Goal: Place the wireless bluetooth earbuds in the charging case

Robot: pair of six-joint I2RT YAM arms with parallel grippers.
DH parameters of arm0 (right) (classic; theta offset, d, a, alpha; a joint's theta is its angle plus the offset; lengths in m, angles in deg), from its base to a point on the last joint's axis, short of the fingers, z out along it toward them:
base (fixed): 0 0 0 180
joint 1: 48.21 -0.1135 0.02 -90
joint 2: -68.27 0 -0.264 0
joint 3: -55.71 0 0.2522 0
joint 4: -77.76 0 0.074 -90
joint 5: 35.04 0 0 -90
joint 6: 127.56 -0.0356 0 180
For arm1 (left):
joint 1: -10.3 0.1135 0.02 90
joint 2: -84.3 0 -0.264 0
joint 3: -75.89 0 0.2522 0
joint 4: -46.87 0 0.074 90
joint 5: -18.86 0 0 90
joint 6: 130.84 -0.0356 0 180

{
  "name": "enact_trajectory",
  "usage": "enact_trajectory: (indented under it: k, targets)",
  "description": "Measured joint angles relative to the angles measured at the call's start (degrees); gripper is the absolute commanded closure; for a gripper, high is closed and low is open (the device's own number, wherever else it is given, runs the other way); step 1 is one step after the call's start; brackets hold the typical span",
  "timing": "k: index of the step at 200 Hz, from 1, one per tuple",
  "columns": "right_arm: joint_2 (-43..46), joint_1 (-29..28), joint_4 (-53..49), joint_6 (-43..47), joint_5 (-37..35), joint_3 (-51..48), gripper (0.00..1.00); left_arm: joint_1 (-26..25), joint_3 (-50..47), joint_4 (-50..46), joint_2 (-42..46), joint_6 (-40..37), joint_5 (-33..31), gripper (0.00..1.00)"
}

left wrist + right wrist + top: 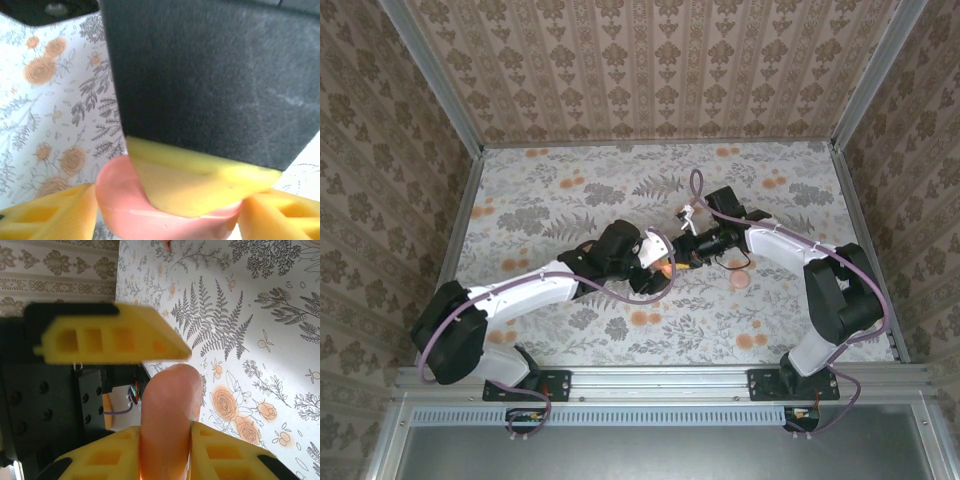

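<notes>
The coral-pink charging case (667,268) hangs above the table's middle, where both arms meet. My right gripper (165,450) is shut on the case (167,405), pinching its thin closed edge between two yellow fingers. My left gripper (170,215) stands open around the same case (125,200), one yellow finger (50,215) on each side. One left finger (115,340) hovers just off the case's end, blurred. The right gripper's yellow finger (200,175) and black body cover the case's top in the left wrist view. The earbuds are hidden.
A round pale-pink disc (741,281) lies on the floral tablecloth (570,200) just right of the grippers. Patterned walls close in the table at the back and sides. Purple cables loop off both arms.
</notes>
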Motion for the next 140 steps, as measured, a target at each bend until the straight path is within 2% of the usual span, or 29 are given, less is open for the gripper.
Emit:
enact_trajectory:
  k: [31,70,109,140]
  targets:
    - [1.40,0.04,-2.01,2.82,-2.03,0.09,0.75,0.00,-1.38,1.51,2.43,0.24,-0.66,0.11]
    - [8.79,1.51,-2.38,6.86,-5.55,-1.88,0.76,0.07,-2.14,2.27,6.40,1.46,-0.09,0.07]
    - [15.10,2.43,-2.43,13.88,-8.35,-3.58,0.77,0.90,-4.26,3.80,12.33,1.75,2.49,0.15]
    - [18.12,2.43,-2.80,22.77,-8.63,-3.58,0.77,5.35,-8.11,6.12,15.41,2.19,8.46,0.18]
